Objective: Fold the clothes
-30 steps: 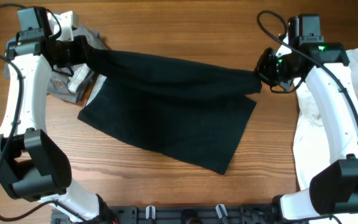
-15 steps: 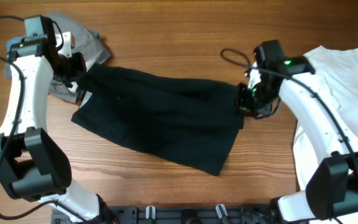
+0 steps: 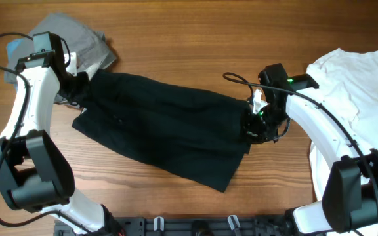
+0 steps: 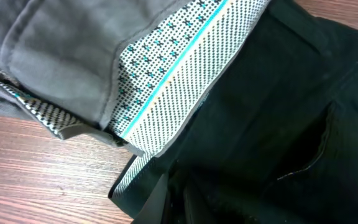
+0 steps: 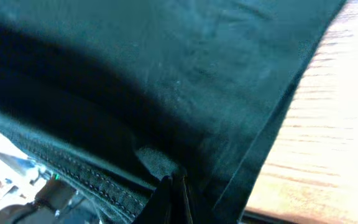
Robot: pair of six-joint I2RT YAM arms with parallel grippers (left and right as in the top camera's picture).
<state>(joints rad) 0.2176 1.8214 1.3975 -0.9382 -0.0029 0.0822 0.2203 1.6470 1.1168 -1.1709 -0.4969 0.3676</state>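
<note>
Gripping the black shorts [image 3: 169, 128] at both ends, left fingers [image 3: 83, 94] clenched on the corner beside the grey folded shorts [image 3: 77, 39], right fingers [image 3: 252, 126] clenched on the opposite edge short of the white shirt [image 3: 359, 85], with the cloth spread slantwise across the wooden bench [image 3: 189, 39].

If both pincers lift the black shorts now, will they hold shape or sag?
Probably floppy: the black shorts drape in soft wrinkles between the left pincer and right pincer. Likely light; thin edges lie flat on the table.
</note>
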